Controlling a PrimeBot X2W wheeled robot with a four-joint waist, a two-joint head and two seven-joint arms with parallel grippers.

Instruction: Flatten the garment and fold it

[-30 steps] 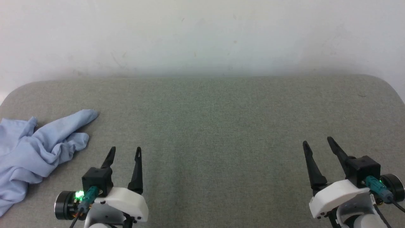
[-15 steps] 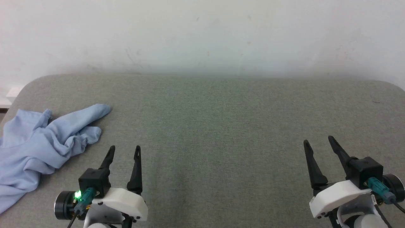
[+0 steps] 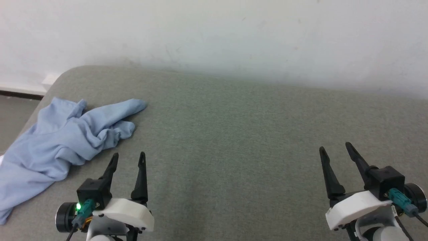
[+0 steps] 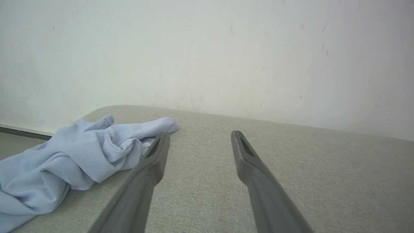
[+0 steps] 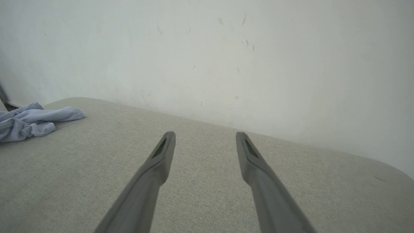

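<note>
- Shirt [image 3: 63, 140]: crumpled in a heap at left end of bench [image 3: 234, 134].
- Left hand [image 3: 129, 154]: fingers spread, holding nothing, just beside shirt, not touching.
- Right hand [image 3: 334, 146]: fingers spread, holding nothing, well apart from shirt, over bench's right side.

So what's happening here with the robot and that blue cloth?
A two-armed robot faces a light blue garment that lies crumpled at the left end of a grey fabric-covered surface. Nothing is being handled: the left gripper and the right gripper are both open and empty over the surface. The left one is close to the garment but not touching it, and the right one is far off to the other side. Flattening and folding have not yet begun.
</note>
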